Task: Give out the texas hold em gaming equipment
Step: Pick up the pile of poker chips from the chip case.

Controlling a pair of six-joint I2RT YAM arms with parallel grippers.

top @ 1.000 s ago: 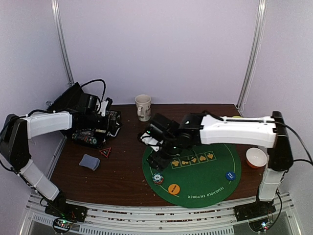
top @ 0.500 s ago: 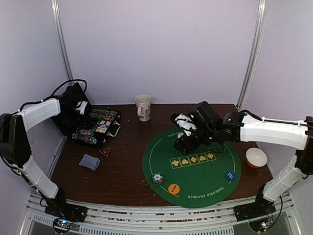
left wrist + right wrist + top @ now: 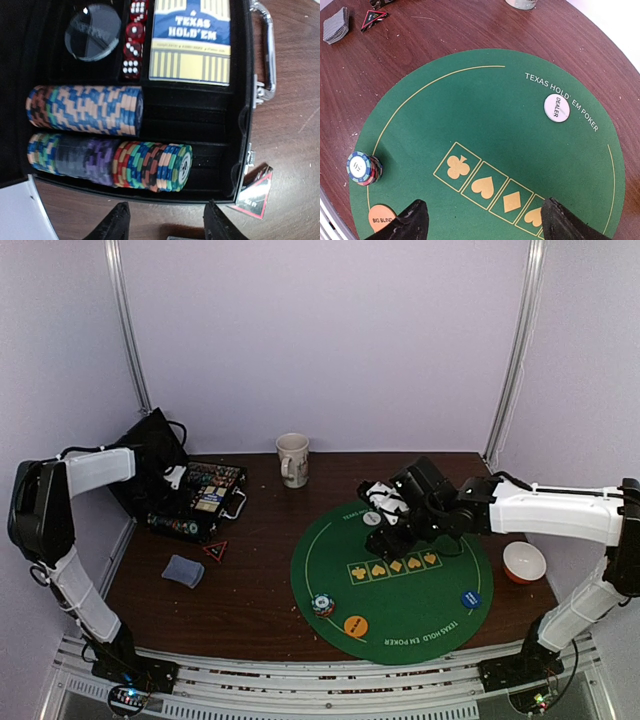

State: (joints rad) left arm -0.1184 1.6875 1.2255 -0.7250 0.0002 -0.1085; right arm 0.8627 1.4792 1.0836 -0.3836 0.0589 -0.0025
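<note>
My left gripper (image 3: pixel 165 227) hangs released, fingers spread. It sits just off the 6 o'clock wall of the open black case (image 3: pixel 240 125), and that wall stands between my fingers and the chips. Inside the case lie two chip rows (image 3: pixel 85 110). At 12 o'clock beyond them are red dice (image 3: pixel 132 45), a clear disc (image 3: pixel 92 32) and the boxed deck (image 3: pixel 190 40). A red-edged triangular tag (image 3: pixel 255 192) lies on the tabletop (image 3: pixel 250 590) just beside the case's 5 o'clock corner.

My right gripper (image 3: pixel 487 225) is released too, fingers wide above the green mat (image 3: pixel 485 100). The white dealer disc (image 3: pixel 556 107) lies on the mat at 1 o'clock from it. The small chip stack (image 3: pixel 364 168) stands at the mat's edge at 9 o'clock. The orange disc (image 3: pixel 382 217) peeks out beside my finger at 8 o'clock.

Only the top view shows the blue disc (image 3: pixel 470 598), at 4 o'clock on the mat. It also shows the bowl (image 3: pixel 524 561) off the mat at 3 o'clock and the whole mug (image 3: pixel 293 458) at 11 o'clock. The loose cards (image 3: pixel 183 570) lie at 6 o'clock from the case. That view also shows the case's chips and deck beside my left gripper.
</note>
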